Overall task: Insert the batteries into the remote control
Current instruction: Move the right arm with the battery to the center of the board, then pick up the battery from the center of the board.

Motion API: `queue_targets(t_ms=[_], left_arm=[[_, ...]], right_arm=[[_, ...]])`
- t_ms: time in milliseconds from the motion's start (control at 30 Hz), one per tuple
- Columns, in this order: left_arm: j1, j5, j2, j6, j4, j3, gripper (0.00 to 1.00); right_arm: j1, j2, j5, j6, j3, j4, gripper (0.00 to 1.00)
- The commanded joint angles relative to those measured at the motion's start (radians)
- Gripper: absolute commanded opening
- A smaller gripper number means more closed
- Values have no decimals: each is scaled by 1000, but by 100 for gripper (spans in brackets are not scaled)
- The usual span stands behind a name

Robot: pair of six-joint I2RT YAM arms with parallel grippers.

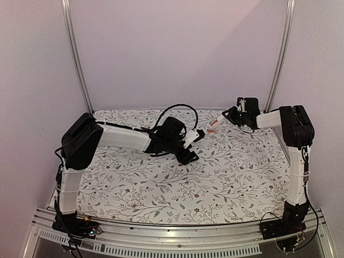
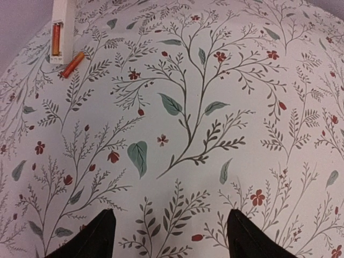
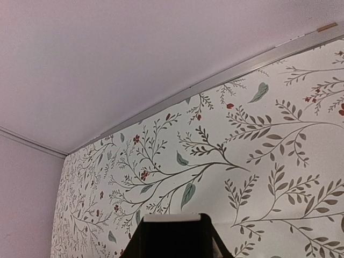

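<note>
- Half done, by the look of the layout: one of the batteries [image 2: 56,38] already in the open bay [image 2: 64,40] of the remote control [image 2: 63,11], the second battery [image 2: 72,64] loose on the tablecloth [image 2: 177,134], just beside the bay end.
- Next, most likely: pick up the second battery and seat it in the free slot. Calls for a fine pinch on a tiny cylinder, then careful alignment with the bay.
- Left gripper [image 2: 171,212]: hovers over bare tablecloth, well apart from the remote control; fingers [image 2: 99,239] spread wide, holding and touching nothing.
- Right gripper [image 1: 230,115]: at the far end of the remote control, fingers drawn close, apparently pinching the white bar. Only a white edge visible in the right wrist view, so not certain.
</note>
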Motion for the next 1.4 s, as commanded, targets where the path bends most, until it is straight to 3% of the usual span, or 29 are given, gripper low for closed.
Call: queue_targets(t_ms=[0, 567, 967, 1367], left_arm=[[22, -10, -46, 0, 49, -11, 72], [-26, 35, 25, 96, 71, 36, 71], [-137, -11, 244, 51, -87, 341, 74], [-160, -47, 315, 15, -109, 398, 79]], right_arm=[[19, 32, 30, -30, -39, -88, 0], [19, -203, 47, -51, -358, -95, 0], [-59, -364, 10, -30, -512, -91, 0], [-79, -439, -55, -41, -636, -118, 0]])
